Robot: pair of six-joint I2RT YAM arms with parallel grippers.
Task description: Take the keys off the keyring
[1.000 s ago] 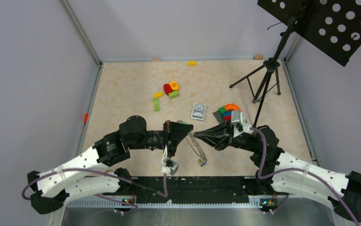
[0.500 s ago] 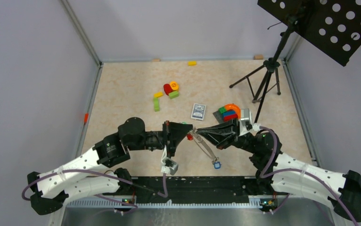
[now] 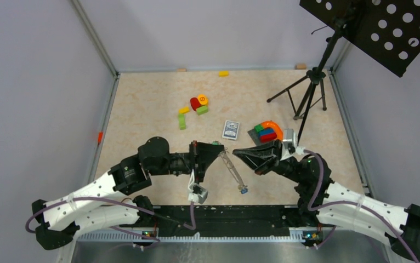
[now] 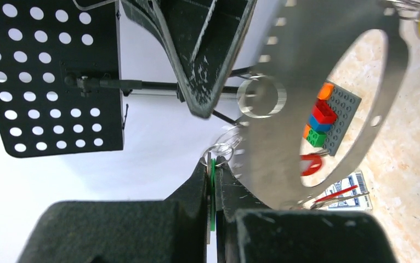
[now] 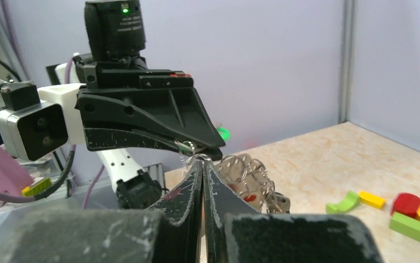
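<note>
Pinching a green-tagged key between fingers pressed tight together, the left gripper sits on the near side of the playing-card box, a little to its left. From those fingertips the keyring slants away from the box toward the arm bases, seen as a thin grey line from above, with a blue-tagged key at its far end. The right gripper, near the box and slightly to its right, points at the left one, tips just beside each other; its jaws are closed, and whether they pinch anything cannot be told. A grey plate of stacked toy blocks lies just right of the box.
</note>
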